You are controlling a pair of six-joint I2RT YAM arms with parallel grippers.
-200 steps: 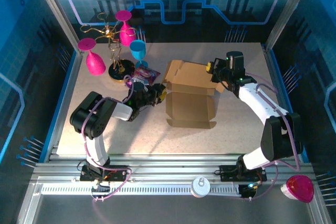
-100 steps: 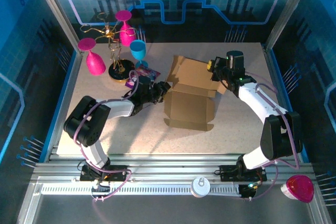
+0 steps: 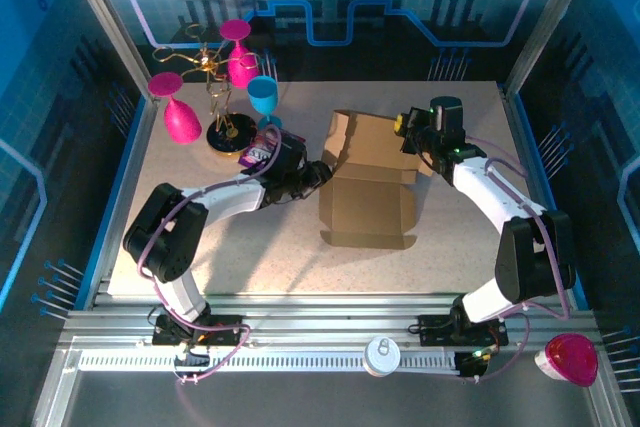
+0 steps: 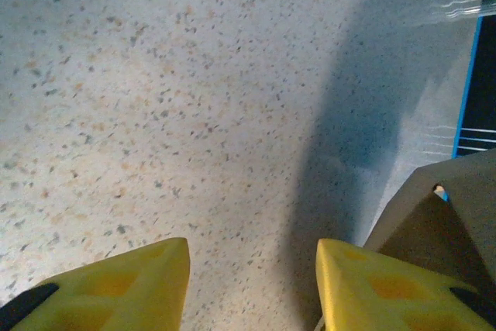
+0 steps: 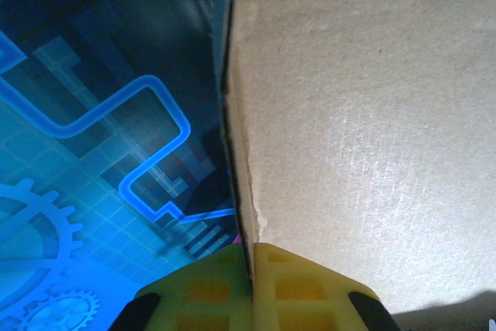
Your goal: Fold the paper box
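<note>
I see the speckled table (image 3: 200,237) across the middle of the overhead frame; the paper box (image 3: 365,209) sits just right of centre on it, a brown cardboard tray with its back panel and flaps half raised toward the upper right. My right gripper (image 5: 252,263), at the box's upper right, is clenched on that panel's edge; my left gripper (image 4: 252,269), beside the left flap, has its jaws parted around nothing. I judge this mid-fold; next the left claw must catch that flap and turn it inward.
</note>
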